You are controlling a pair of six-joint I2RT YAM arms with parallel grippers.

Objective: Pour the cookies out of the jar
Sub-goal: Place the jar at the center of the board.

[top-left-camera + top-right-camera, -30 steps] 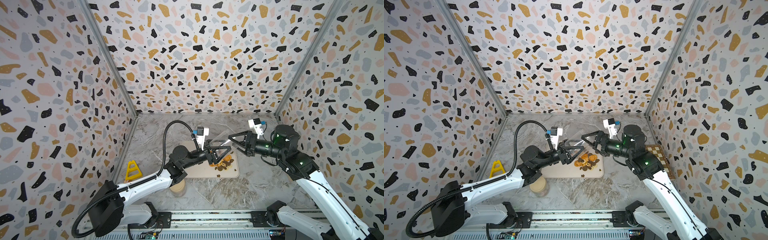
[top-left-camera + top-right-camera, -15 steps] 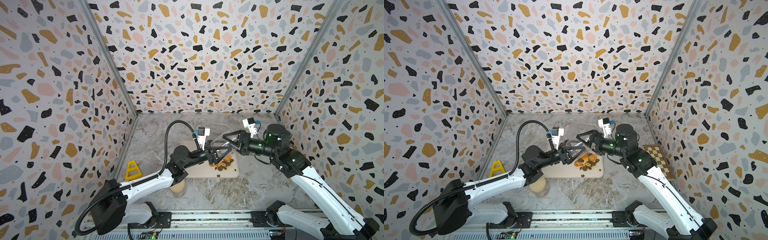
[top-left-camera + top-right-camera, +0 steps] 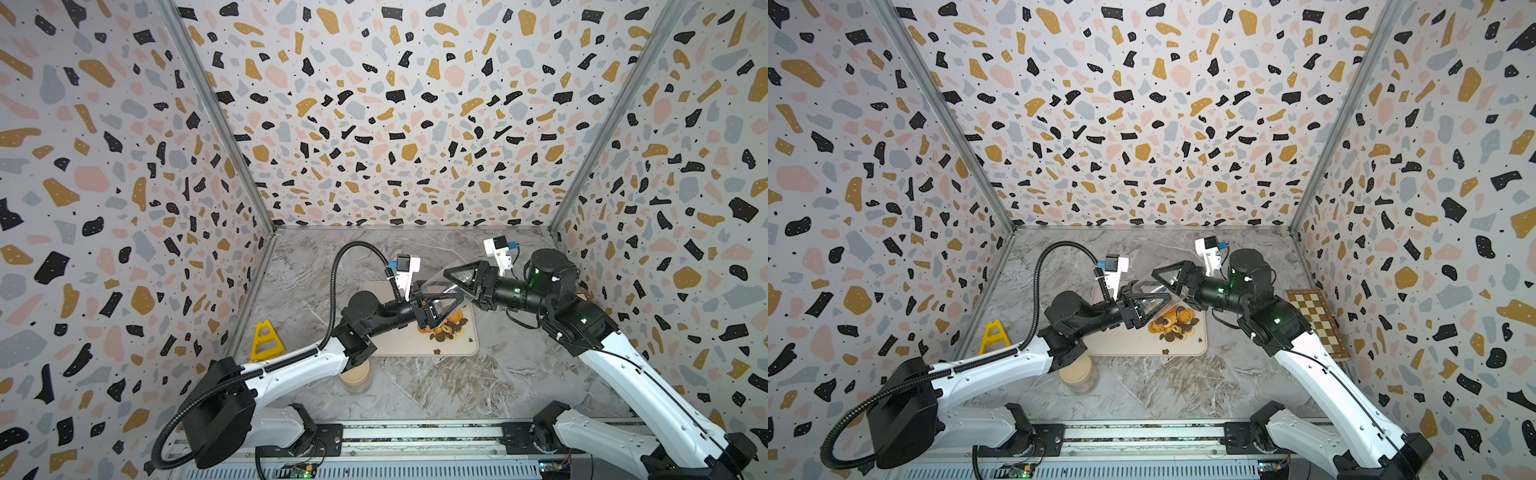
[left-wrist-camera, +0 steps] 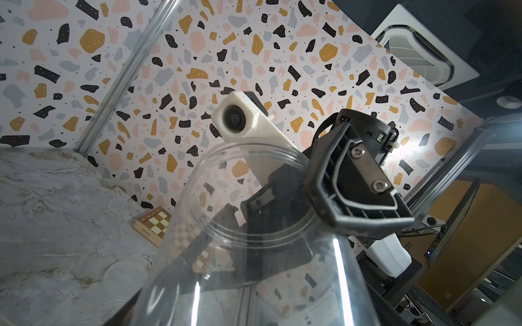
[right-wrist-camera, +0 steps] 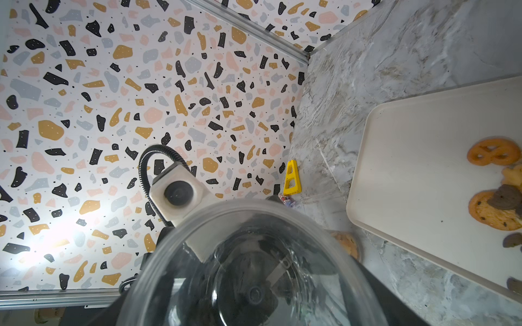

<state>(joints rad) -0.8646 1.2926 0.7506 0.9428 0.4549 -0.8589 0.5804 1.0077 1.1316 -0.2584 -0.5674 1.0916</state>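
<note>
The jar (image 3: 440, 292) (image 3: 1148, 290) is clear plastic and looks empty. It hangs tilted over the beige tray (image 3: 395, 347) (image 3: 1121, 347). My left gripper (image 3: 444, 309) (image 3: 1154, 308) is shut on its lower body. My right gripper (image 3: 455, 286) (image 3: 1165, 286) stands open, one finger (image 4: 358, 183) against the rim and the other seen through the jar's (image 4: 254, 254) wall. The right wrist view looks straight down the jar's (image 5: 254, 268) mouth to its base. The cookies (image 3: 446, 326) (image 3: 1173, 324) (image 5: 494, 210) lie in a heap on the tray (image 5: 409, 169), below the jar.
A yellow triangular piece (image 3: 264, 343) (image 3: 993, 337) stands by the left wall. Under my left forearm stands a tan-topped round container (image 3: 355, 376) (image 3: 1077, 374). A chessboard (image 3: 1316, 324) (image 4: 155, 223) lies by the right wall, and a clear lid (image 4: 124, 279) on the table.
My right arm has edged left, and its open jaws have come a little further around the jar's mouth end. The left arm with the jar has hardly moved.
</note>
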